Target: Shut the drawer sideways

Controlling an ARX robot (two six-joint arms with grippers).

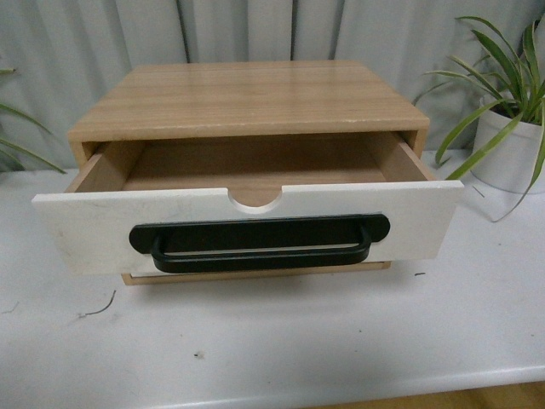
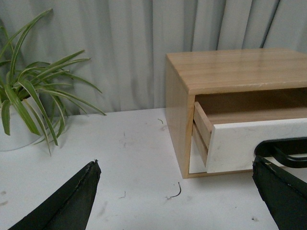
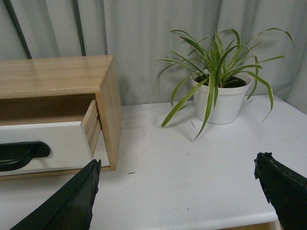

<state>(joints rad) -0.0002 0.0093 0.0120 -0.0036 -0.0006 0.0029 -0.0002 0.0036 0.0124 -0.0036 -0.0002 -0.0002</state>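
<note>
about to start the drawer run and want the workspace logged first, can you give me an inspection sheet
surface: white table, lightly scuffed
job's things: drawer pulled out of the wooden cabinet, what shows of its inside looks empty; black bar handle not gripped
clutter: thin curled strand and small specks on the table
end effectors: left end effector open, holding nothing; right end effector open, holding nothing
cables: two dark lines against the curtain, cable or rod unclear
surroundings: grey curtain behind; right potted plant and left potted plant flank the cabinet
</note>
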